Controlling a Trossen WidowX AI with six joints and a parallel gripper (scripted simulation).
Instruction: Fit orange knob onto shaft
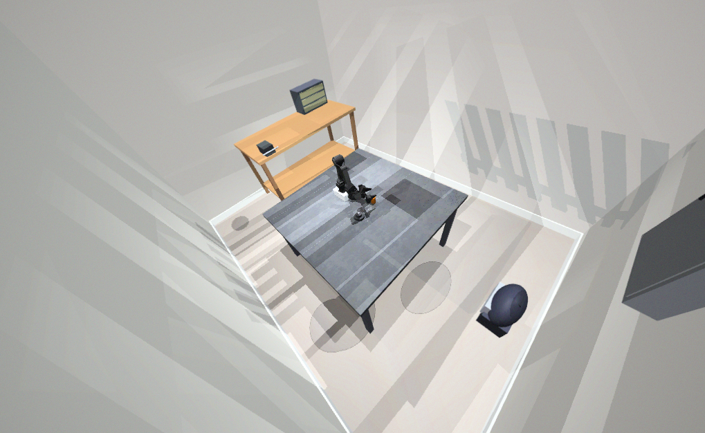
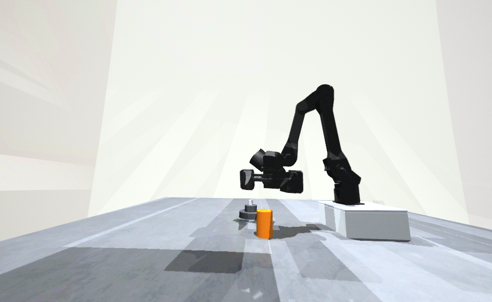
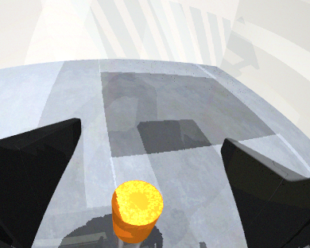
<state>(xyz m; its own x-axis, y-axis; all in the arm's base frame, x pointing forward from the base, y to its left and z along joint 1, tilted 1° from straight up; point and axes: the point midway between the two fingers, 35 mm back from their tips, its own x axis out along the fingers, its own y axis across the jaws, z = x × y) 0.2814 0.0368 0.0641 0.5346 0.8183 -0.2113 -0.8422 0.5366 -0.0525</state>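
Surface (image 1: 398,241) in the top view carries the arm, with the orange knob (image 1: 373,199) beside it. In the exterior view the tool (image 2: 271,180) hangs open and empty above the knob, which stands upright near the pedestal (image 2: 248,214), the silver shaft (image 2: 251,202) bare. The wrist view shows the knob between wide fingers. Fitting seems not yet done.

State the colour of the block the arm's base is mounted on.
White, a pale grey-white block with sloped sides; the exterior view shows it best.
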